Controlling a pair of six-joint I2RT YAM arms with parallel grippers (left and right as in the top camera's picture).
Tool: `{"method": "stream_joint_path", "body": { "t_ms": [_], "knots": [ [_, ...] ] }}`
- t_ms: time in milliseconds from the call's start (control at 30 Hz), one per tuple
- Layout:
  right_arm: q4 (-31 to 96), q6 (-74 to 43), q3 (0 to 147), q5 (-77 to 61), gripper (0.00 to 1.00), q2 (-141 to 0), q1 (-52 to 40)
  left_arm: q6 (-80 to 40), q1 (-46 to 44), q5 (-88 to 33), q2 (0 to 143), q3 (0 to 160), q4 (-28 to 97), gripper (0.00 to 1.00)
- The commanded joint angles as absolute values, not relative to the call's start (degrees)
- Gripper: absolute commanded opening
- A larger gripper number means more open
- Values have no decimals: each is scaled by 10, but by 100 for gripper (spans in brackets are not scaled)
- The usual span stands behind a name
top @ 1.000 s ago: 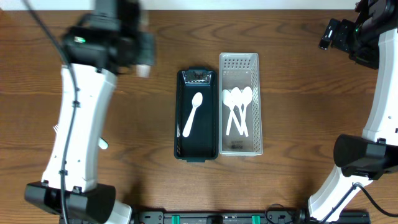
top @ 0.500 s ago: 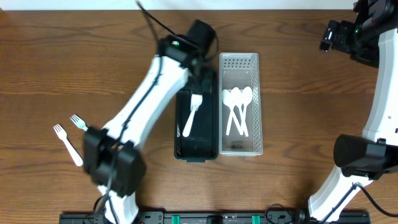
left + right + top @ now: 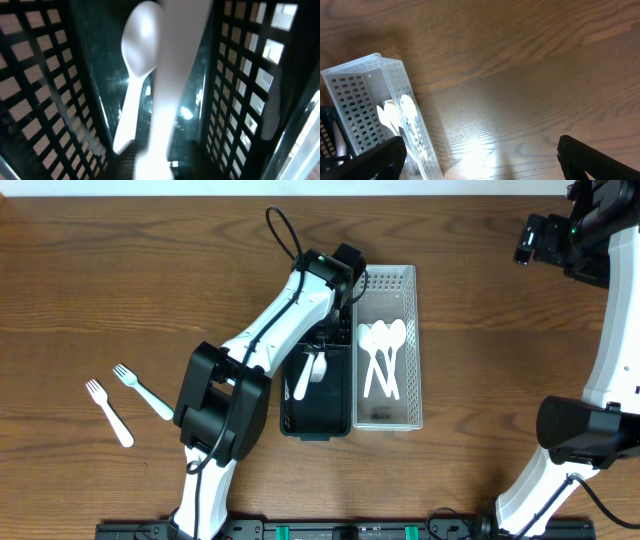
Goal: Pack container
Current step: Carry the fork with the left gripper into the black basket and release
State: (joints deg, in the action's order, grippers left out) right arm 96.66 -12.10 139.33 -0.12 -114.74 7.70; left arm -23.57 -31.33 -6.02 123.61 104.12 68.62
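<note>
A dark green lattice container (image 3: pixel 288 415) stands mid-table with a white spoon (image 3: pixel 300 387) lying in it. The spoon also shows in the left wrist view (image 3: pixel 134 75). My left gripper (image 3: pixel 318 362) reaches down into this container and is letting go of a blurred white utensil (image 3: pixel 172 75); I cannot tell which kind. A white perforated container (image 3: pixel 385 280) beside it on the right holds several white spoons (image 3: pixel 380 355). Two white forks (image 3: pixel 108 412) (image 3: pixel 142 392) lie on the table at the left. My right gripper (image 3: pixel 480 155) is open and empty, high at the far right (image 3: pixel 535 238).
The right wrist view shows the white container (image 3: pixel 355 85) at its left edge and bare wooden table (image 3: pixel 530 75) to the right of it. The left arm's cable (image 3: pixel 285 230) loops above the dark container.
My left arm has swung from the far left over to the dark container and gone down into it. The forks at the left are uncovered. The right arm has not moved.
</note>
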Motion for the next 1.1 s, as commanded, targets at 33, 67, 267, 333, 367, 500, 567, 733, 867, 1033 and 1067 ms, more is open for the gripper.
{"method": "stream_joint_path", "body": {
  "t_ms": [33, 67, 267, 333, 367, 500, 567, 733, 867, 1033, 1067],
  "knots": [
    [969, -110, 1397, 7, 99, -1148, 84, -204, -307, -55, 1235, 1042, 693, 51],
    [969, -110, 1397, 6, 99, -1148, 85, -192, -306, -50, 1233, 1042, 696, 51],
    [969, -110, 1397, 6, 99, -1148, 91, -146, -306, 102, 1179, 1084, 744, 51],
    [968, -110, 1397, 6, 99, -1148, 92, -142, -303, 154, 1136, 1101, 755, 53],
    [967, -110, 1397, 6, 99, -1148, 93, -138, -299, 175, 1109, 1107, 757, 57],
    [967, -110, 1397, 7, 99, -1148, 94, -142, -251, 192, 1001, 1109, 761, 67],
    [967, -110, 1397, 7, 99, -1148, 94, -170, -188, 191, 941, 1109, 783, 71],
    [966, -110, 1397, 6, 99, -1148, 94, -269, -22, 189, 870, 1104, 834, 72],
    [965, -110, 1397, 6, 99, -1148, 94, -297, 117, 159, 845, 1064, 839, 72],
    [962, -111, 1397, 6, 99, -1148, 94, -296, 218, 104, 849, 954, 784, 73],
    [963, -111, 1397, 6, 99, -1148, 94, -296, 227, 102, 850, 926, 766, 75]
  ]
}}
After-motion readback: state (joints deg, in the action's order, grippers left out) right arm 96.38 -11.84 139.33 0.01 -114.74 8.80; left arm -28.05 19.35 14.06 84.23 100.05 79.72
